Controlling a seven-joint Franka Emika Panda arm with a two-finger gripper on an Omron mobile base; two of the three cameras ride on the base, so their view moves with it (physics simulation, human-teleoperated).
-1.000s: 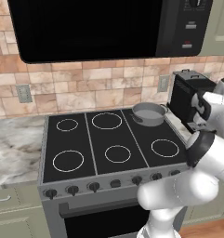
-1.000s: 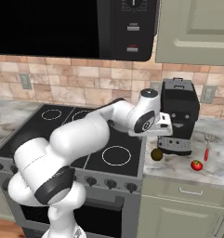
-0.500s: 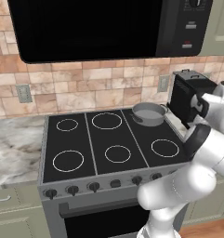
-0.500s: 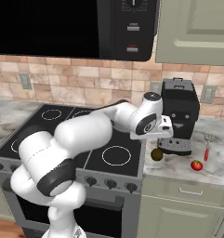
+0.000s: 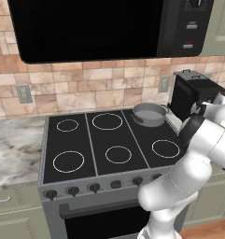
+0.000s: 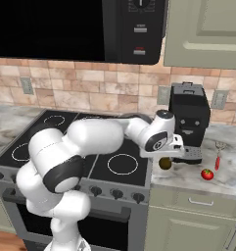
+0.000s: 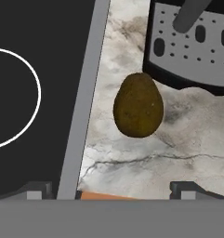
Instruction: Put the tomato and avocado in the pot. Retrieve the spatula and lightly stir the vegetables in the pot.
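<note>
Hand point(image 7: 112, 188) hangs wide open, empty, just above avocado point(image 7: 138, 105) on counter point(image 7: 132, 158) beside stove, in front of coffee machine point(image 6: 189, 117). Should drop straight, centre fingers either side of its narrow width, close gently. Pot point(image 5: 149, 114) sits at stove's back-right.

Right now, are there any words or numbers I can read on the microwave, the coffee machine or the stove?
None can be read.
Microwave: small white and red marks on its button panel, too blurred to read.
Coffee machine: dark front, no lettering visible.
Stove: white burner rings and plain knobs, no text.
</note>
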